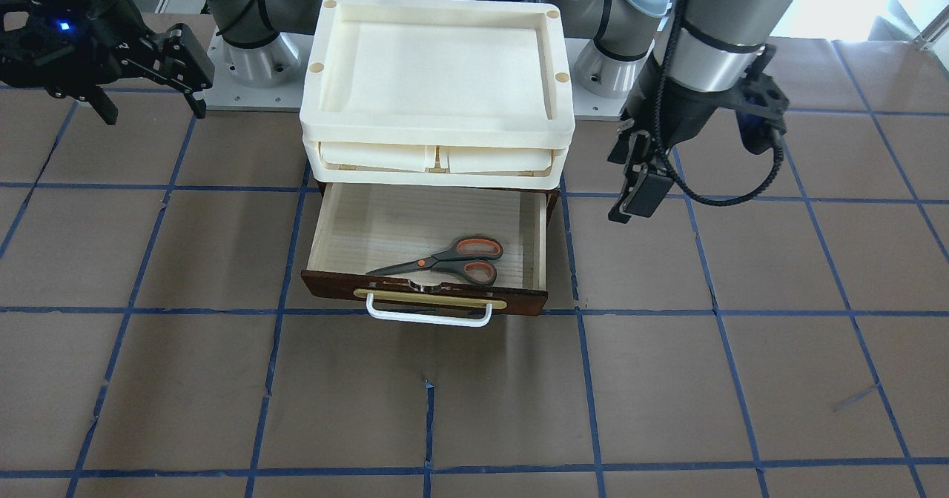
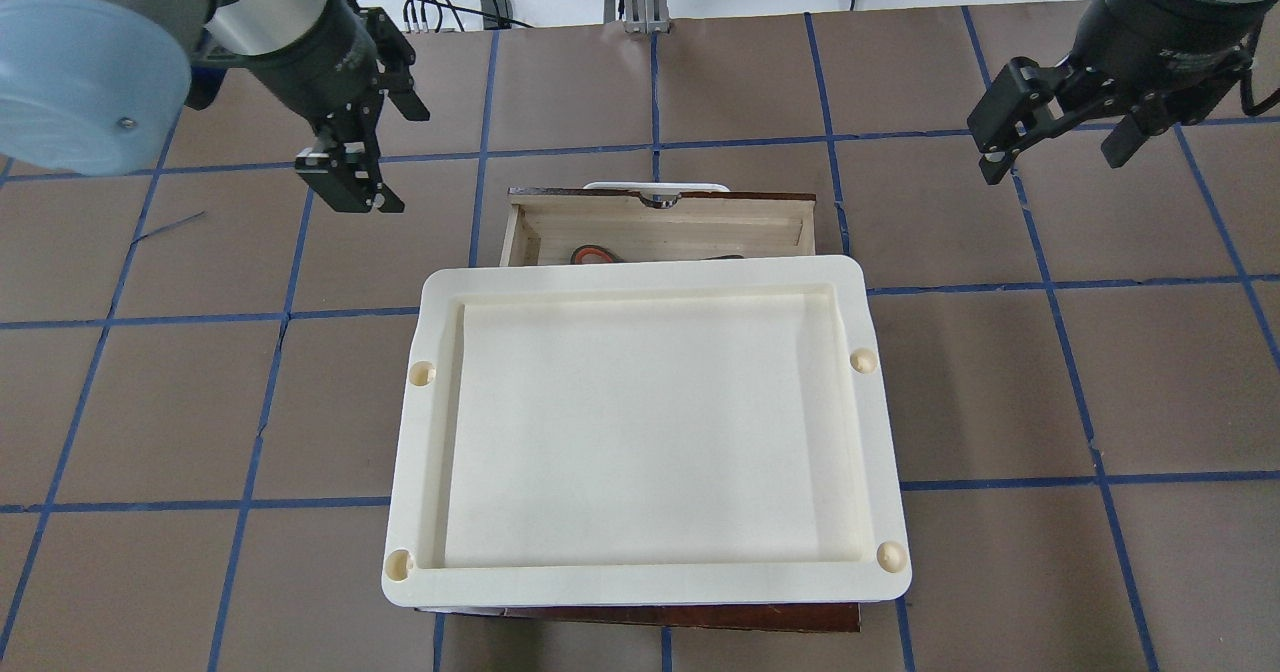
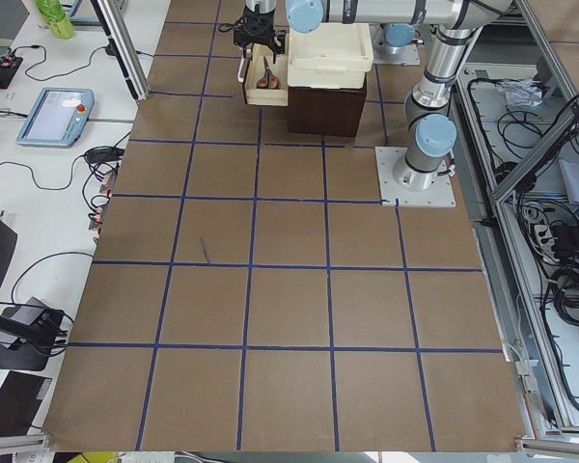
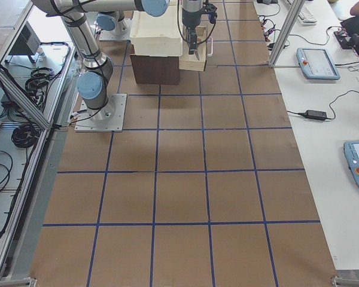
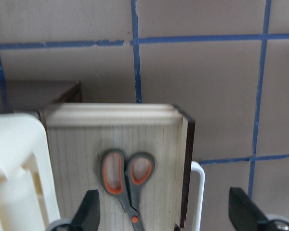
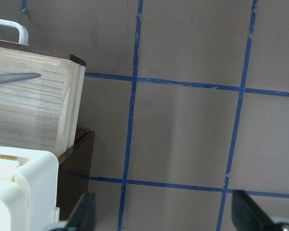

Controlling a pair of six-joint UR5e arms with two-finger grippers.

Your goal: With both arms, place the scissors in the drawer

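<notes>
Here, scissors (image 1: 445, 259) flat inside open drawer (image 1: 385, 224).

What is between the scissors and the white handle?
The drawer's dark front wall with its tan backplate stands between the scissors and the white handle; the front-facing view shows it.

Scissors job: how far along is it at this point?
Done: the scissors lie inside the pulled-out drawer. In hand: nothing; the left end effector and right end effector are both open, empty, and off to either side of the drawer. Left: the drawer is not yet pushed shut, if the job calls for that.
</notes>
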